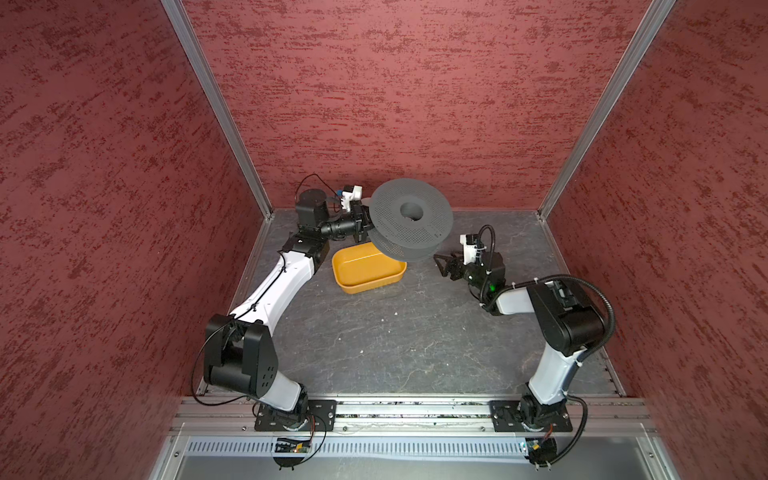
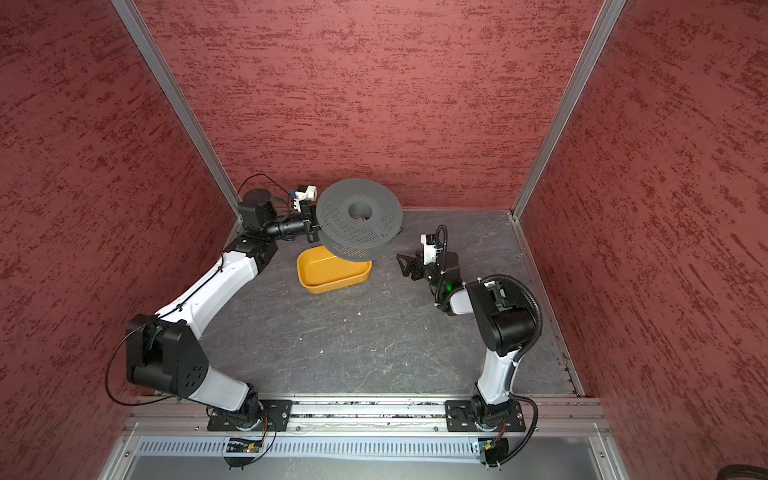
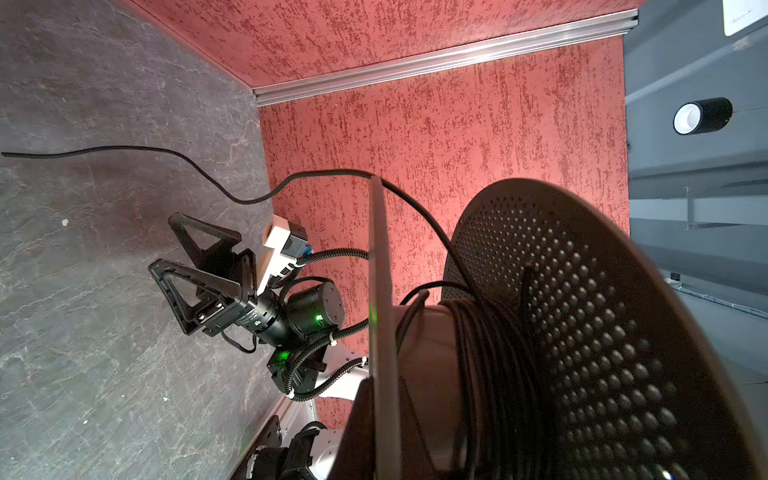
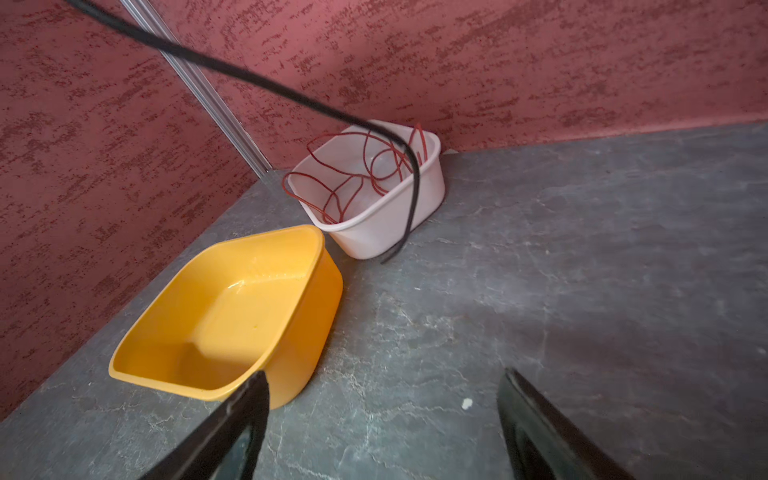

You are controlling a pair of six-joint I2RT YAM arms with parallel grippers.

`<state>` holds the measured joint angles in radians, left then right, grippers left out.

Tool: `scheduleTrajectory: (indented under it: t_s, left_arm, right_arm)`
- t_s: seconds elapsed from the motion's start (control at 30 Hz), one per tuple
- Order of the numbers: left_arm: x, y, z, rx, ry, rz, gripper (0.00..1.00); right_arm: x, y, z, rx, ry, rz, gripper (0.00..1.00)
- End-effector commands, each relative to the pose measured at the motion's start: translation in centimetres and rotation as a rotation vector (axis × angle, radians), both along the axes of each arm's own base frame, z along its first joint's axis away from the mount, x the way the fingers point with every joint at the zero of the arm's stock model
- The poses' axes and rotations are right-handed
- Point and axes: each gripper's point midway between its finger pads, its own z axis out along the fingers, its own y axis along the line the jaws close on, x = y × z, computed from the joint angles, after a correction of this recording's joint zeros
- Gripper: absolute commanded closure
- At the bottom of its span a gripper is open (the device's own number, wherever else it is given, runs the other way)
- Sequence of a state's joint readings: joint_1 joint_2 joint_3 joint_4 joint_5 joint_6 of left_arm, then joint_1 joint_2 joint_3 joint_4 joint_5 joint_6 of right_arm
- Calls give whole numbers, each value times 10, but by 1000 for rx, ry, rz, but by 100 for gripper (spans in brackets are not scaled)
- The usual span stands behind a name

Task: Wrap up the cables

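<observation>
Near the yellow tub (image 1: 365,286), left tool (image 1: 365,226) clamps the spool (image 1: 434,226) (black cable (image 3: 482,345) wound on); right tool (image 1: 441,266) gapes.

Left end effector (image 1: 365,224) clamped, high; right end effector (image 1: 441,266) spread wide, low.

Nothing legible; tiny print on the wrist motor (image 3: 254,320) blurs.

Grey tabletop (image 1: 395,340): yellow tub (image 1: 374,286), white tub (image 4: 365,239)
</observation>
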<state>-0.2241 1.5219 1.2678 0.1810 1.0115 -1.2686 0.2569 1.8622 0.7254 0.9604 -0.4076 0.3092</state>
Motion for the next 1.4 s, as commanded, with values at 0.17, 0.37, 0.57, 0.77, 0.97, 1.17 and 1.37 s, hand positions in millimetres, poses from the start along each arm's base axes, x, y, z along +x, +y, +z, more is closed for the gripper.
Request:
scheduleTrajectory:
  t_s: [0.17, 0.37, 0.57, 0.77, 0.97, 1.17, 1.37]
  left_arm:
    - [-19, -6, 36, -42, -92, -9, 100]
    - [-29, -19, 39, -45, -90, -30, 100]
    - [-39, -21, 50, -58, -110, -36, 100]
    - [-50, -21, 63, -64, -133, -42, 100]
    - [-58, -26, 66, -68, -137, -57, 100]
    - [-61, -29, 68, -73, -138, -61, 100]
    - [-65, -30, 72, -79, -140, -67, 100]
  right_arm:
    - [21, 13, 27, 89, -131, 19, 14]
    - [30, 24, 29, 139, -142, 38, 16]
    - [47, 19, 24, 163, -121, -37, 16]
    - [55, 36, 22, 165, -104, 50, 16]
    - [59, 50, 26, 206, -107, 129, 17]
    - [61, 67, 26, 236, -83, 206, 25]
    - [65, 74, 17, 267, -36, 242, 55]
